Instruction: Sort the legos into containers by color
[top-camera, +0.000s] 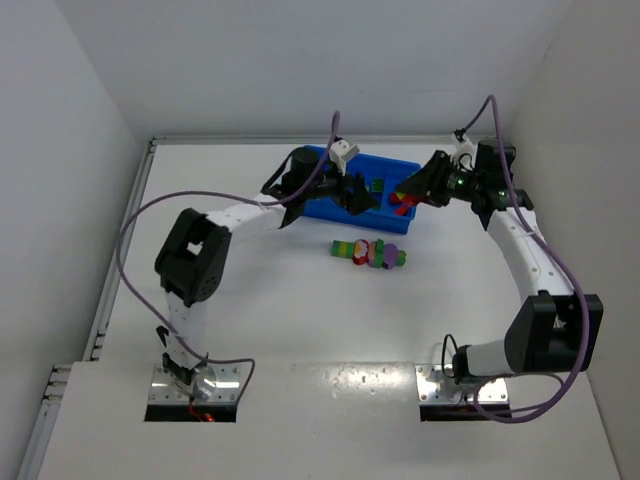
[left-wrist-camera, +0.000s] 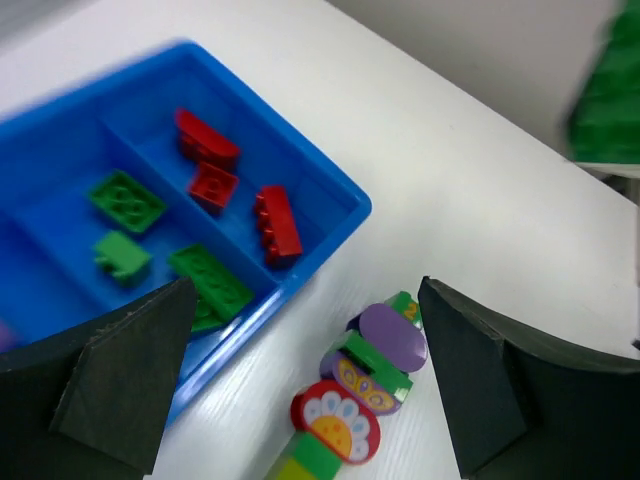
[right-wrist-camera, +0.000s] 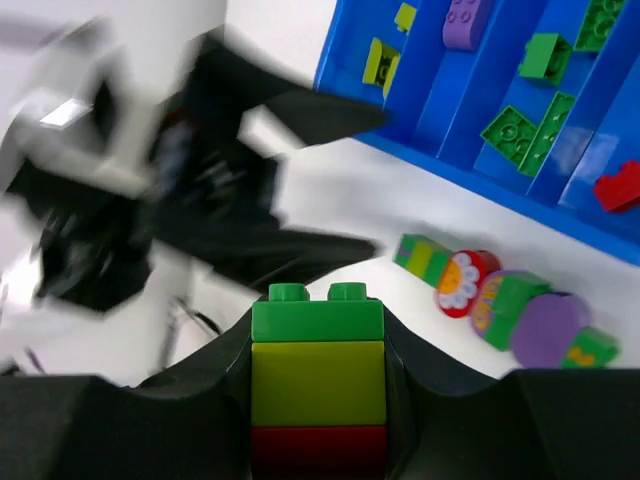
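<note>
The blue tray (top-camera: 320, 212) stands at the back of the table, and the wrist views show its compartments. Red bricks (left-wrist-camera: 277, 223) fill one compartment and green bricks (left-wrist-camera: 126, 199) the one beside it. A purple brick (right-wrist-camera: 466, 20) and yellow-green pieces (right-wrist-camera: 381, 60) lie in the other two. A multicoloured stick of legos (top-camera: 368, 253) lies on the table in front of the tray. My left gripper (left-wrist-camera: 305, 290) hangs open above the tray's front rim and the stick (left-wrist-camera: 365, 385), holding nothing. My right gripper (right-wrist-camera: 318, 330) is shut on a green, yellow and red stack (right-wrist-camera: 318, 385) near the tray's right end.
White walls enclose the table on three sides. The left arm's wrist and purple cable (top-camera: 335, 130) cross over the tray's left part. The two grippers hang close together above the tray.
</note>
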